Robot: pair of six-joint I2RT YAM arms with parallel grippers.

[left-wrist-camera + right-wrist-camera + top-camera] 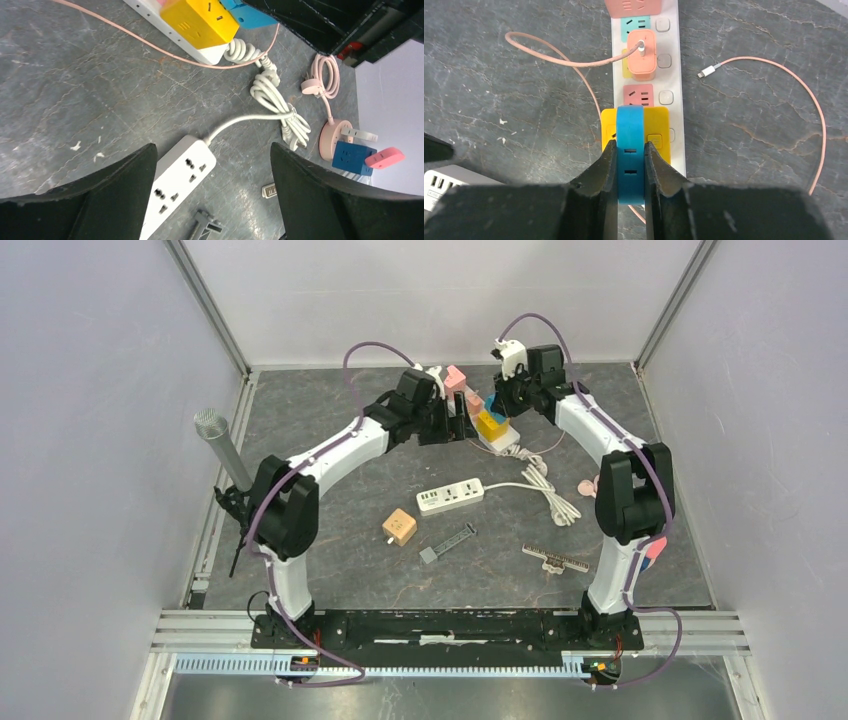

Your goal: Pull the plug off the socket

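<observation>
A blue plug (630, 122) stands on a yellow adapter (656, 132), which sits at the near end of a white socket strip (674, 75). My right gripper (630, 145) is shut on the blue plug, one finger pressed on each flat side. In the top view this is at the back centre, with the right gripper (503, 400) over the strip (505, 443). My left gripper (462, 425) hovers just left of the strip. It is open (212, 150) with nothing between its fingers. The left wrist view shows the yellow adapter (200, 22) and the blue plug (247, 15) at its top edge.
A pink charger (642, 60) with a thin pink cable is plugged in further along the strip. A second white power strip (450, 496) with a coiled cable (548, 490) lies mid-table. Nearby are a wooden cube (399, 527), a grey clip (447, 542), a comb-like bar (556, 560), a round pink socket (335, 137) and a microphone (222, 445).
</observation>
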